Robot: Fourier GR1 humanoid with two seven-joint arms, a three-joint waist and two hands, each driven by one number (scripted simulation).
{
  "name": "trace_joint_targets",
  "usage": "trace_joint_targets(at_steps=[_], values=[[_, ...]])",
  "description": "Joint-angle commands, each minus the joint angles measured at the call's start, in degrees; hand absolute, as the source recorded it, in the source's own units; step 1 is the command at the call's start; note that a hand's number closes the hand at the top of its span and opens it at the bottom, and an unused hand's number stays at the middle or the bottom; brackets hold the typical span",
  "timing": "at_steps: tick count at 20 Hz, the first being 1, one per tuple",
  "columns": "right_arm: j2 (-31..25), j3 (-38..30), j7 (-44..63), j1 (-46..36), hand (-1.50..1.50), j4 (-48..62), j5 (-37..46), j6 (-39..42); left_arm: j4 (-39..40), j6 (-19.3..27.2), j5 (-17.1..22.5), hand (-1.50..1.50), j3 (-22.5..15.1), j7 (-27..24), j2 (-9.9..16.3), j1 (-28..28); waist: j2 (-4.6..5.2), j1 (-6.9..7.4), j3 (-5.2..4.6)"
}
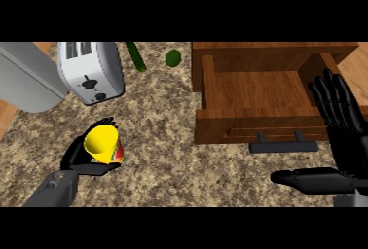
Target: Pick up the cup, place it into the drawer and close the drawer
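Table (165, 146) space between the toaster (90, 70) and the open drawer (251, 92) is wide, so carrying has room. The drawer's front wall stands high; I think the lift must clear it before lowering inside. Right robot hand (338, 109) rests spread open beside the drawer. Left robot hand (82, 155) is curled around the yellow cup (102, 141), low at the left.

Cup (104, 142): lower body visible at its right side, left hand (81, 158) curled round it. Grey appliance (27, 78): cut off at left edge. Right hand (338, 141): wrist runs off the right edge, covering the drawer (251, 92) corner. Two green items (173, 58) at top, possibly vegetables, too small to identify.
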Motion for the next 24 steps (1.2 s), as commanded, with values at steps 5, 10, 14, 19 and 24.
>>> trace_joint_targets(at_steps=[5, 10, 14, 19, 24], values=[[-3.24, -3.98, 1.6, -2.29, -1.5, 2.23, -2.85, 1.85, -1.16, -18.57, 2.86, 1.5, -0.81, -3.71, -0.99, -0.28, -0.04, 0.4, 0.0], [-0.23, -0.53, -0.28, 0.1, -1.5, 0.33, 0.36, -0.1, -3.47, -17.81, 4.56, 1.5, -0.93, -5.84, -4.06, 0.61, -0.18, 0.19, -0.02], [-0.63, -0.12, -1.7, 1.48, -1.5, 1.02, 1.57, 0.47, -4.59, -4.28, 10.87, 1.5, 6.35, -7.12, -4.58, 2.14, -0.37, 1.0, 0.09], [-1.4, -1.4, -1.18, -0.81, -1.5, 1.48, 0.05, 0.99, -4.73, 2.09, 14.27, 1.5, 11.12, -11.34, -3.67, 1.63, -0.12, 0.65, 0.05], [-1.64, -1.25, -1.12, 0.77, -1.5, 1.17, 1.42, 0.87, -9.22, 3.11, 14.63, 1.5, 9.97, -10.83, -6.6, -1.42, -0.53, 1.04, 0.17]])
